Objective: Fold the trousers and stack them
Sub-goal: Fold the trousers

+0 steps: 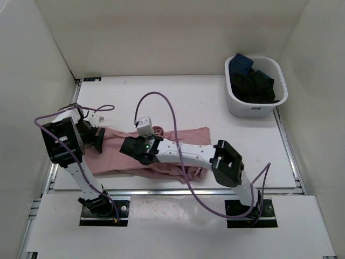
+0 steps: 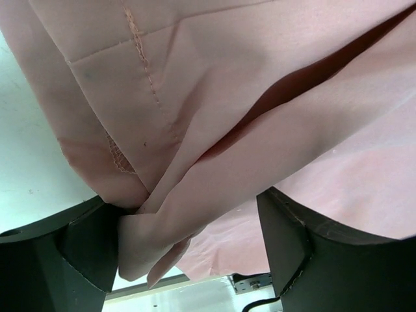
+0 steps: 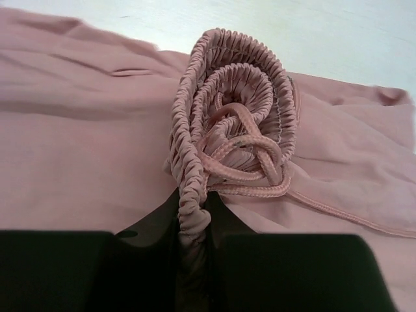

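Note:
The dusty-pink trousers (image 1: 178, 141) lie spread across the near middle of the table. My right gripper (image 1: 152, 138) is shut on their gathered elastic waistband (image 3: 227, 97), which is bunched into a coil above the jaws (image 3: 194, 224). The knotted drawstring (image 3: 250, 162) lies beside it. My left gripper (image 1: 98, 139) is at the left end of the trousers. In the left wrist view its jaws (image 2: 195, 221) stand wide apart, with a folded flap of pink fabric (image 2: 214, 97) hanging between them and resting against the left finger (image 2: 71, 250).
A white basket (image 1: 253, 110) holding dark navy and black clothes (image 1: 253, 81) stands at the back right. White walls enclose the table on three sides. Purple cables loop over both arms.

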Robot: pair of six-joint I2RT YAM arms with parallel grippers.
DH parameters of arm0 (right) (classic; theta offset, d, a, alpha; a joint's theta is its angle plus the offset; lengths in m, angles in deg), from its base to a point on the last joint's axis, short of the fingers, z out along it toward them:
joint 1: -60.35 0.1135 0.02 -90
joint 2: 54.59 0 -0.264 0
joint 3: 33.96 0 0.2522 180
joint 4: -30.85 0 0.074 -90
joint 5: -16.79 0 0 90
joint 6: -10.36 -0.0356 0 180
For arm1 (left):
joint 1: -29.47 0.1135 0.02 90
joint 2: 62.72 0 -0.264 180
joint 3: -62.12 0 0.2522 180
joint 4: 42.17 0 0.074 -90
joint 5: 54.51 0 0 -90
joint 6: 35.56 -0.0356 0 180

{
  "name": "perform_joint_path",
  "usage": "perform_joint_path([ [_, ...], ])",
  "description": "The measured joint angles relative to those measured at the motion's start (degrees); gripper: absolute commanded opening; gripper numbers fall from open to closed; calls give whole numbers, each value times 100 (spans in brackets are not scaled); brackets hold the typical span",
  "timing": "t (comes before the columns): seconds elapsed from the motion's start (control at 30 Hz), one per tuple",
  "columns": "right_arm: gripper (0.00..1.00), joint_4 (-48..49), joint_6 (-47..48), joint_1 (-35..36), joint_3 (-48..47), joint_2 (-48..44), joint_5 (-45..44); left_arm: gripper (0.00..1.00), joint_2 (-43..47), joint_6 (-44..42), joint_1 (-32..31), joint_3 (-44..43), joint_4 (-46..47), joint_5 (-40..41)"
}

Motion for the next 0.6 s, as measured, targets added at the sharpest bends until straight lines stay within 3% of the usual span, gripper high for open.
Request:
perform_joint_path([
  [0.03,8,85,131,4,-225,216,76,88,0,13,-15,0,2,15],
  [0.07,40,151,269,7,-378,382,186,88,0,20,-24,0,0,35],
  [0.1,52,219,354,11,-455,492,299,88,0,24,-31,0,0,48],
  [0.17,66,280,656,13,-466,588,649,88,0,46,-42,0,2,70],
  [0.27,76,400,1040,31,-382,566,1062,89,0,68,-50,0,2,87],
  [0.43,76,542,1759,157,24,11,1700,90,0,68,-50,-4,17,149],
  [0.53,57,570,1965,240,52,-601,1698,91,0,68,-50,-4,24,195],
  [0.57,34,595,1928,254,98,-870,1641,91,0,66,-50,-4,22,203],
  [0.6,23,584,1853,227,146,-1152,1541,91,0,66,-50,-4,24,210],
])
